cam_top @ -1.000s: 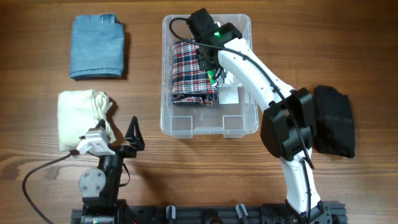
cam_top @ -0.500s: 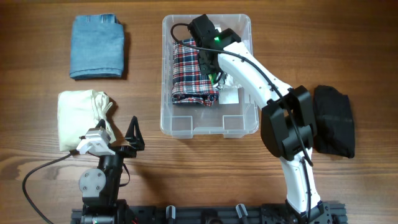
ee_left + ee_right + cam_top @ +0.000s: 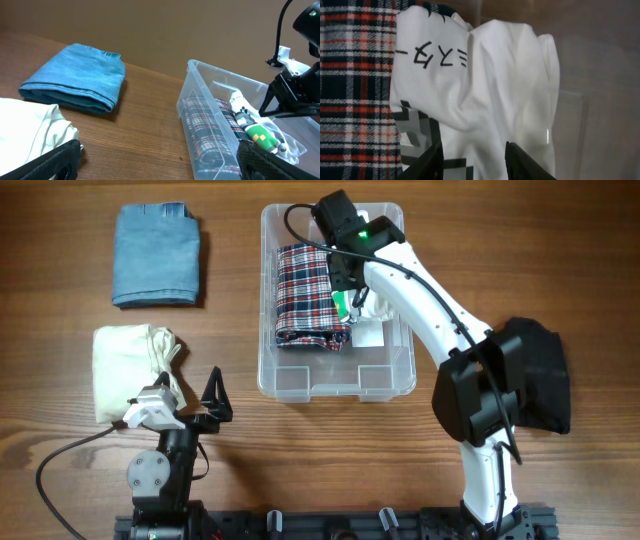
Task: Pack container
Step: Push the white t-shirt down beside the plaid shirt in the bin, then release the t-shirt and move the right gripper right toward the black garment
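- The container (image 3: 335, 385) is seen on the worktop (image 3: 60, 480), ahead and to the right of the left fingers (image 3: 55, 161) and directly beneath the right fingers (image 3: 426, 159)
- The left fingers are spread wide and nothing is gripped; only bare worktop is seen between them
- The right fingers are parted to a narrow gap inside the container's outline, toward its far end
- A white garment (image 3: 485, 85) is seen below and between the right fingers; no bunching or pinching of the cloth is noted, and contact cannot be judged from the wrist view
- Black printed characters and grey-and-black checked blocks are noted on the white garment; a green patch is visible in the overhead and left wrist views
- A folded plaid cloth (image 3: 310, 295) in red, navy and white is laid in the container just left of the right fingers, along the left wall
- The white garment is set against the plaid cloth's right edge, touching it and slightly overlapping
- The near end of the container, behind the right fingers, is occupied only by the moulded steps and a white label
- A folded blue cloth (image 3: 157, 255) is laid on the worktop well ahead of the left fingers, apart from the container
- A crumpled cream cloth (image 3: 130, 365) is found just left of the left fingers, its edge showing beside the left one in the wrist view
- A black cloth (image 3: 548, 375) is laid right of the container, well behind the right fingers, partly hidden by the right arm
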